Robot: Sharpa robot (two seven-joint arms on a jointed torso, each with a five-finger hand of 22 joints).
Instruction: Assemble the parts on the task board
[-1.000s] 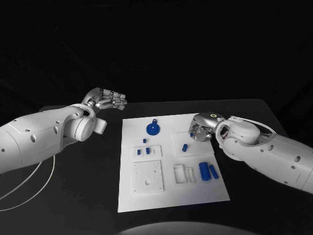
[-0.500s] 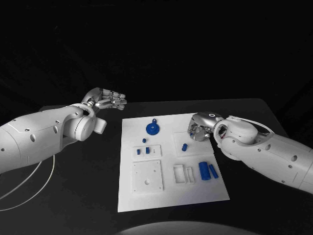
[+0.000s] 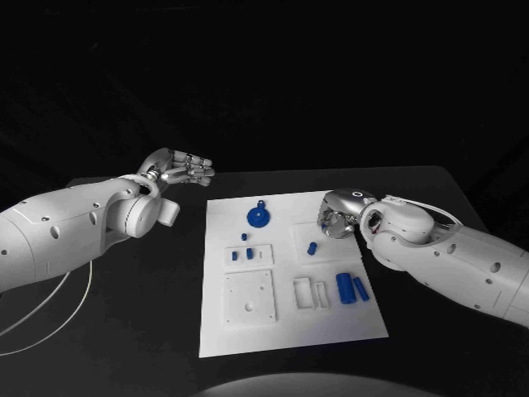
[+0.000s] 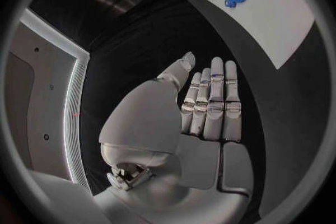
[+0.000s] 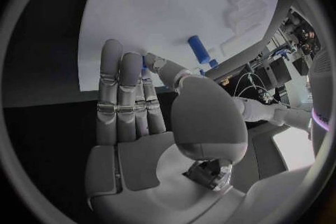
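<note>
Head view: the right hand [image 3: 336, 217] hovers at the task board's [image 3: 291, 331] edge, fingers [image 5: 122, 89] curled, empty, probably reaching for a small blue part [image 3: 313, 247]; the left hand [image 3: 181, 169] waits open off the surface.

You've got the white board [image 3: 291, 331] lying flat mid-surface. Up top there's a blue gear [image 3: 258, 218] lying flat. Below it two tiny blue pegs [image 3: 247, 253] stand in a raised white block, a small blue cylinder [image 3: 313, 247] lies to their right, and two bigger blue cylinders [image 3: 351, 289] lie side by side lower down.
</note>
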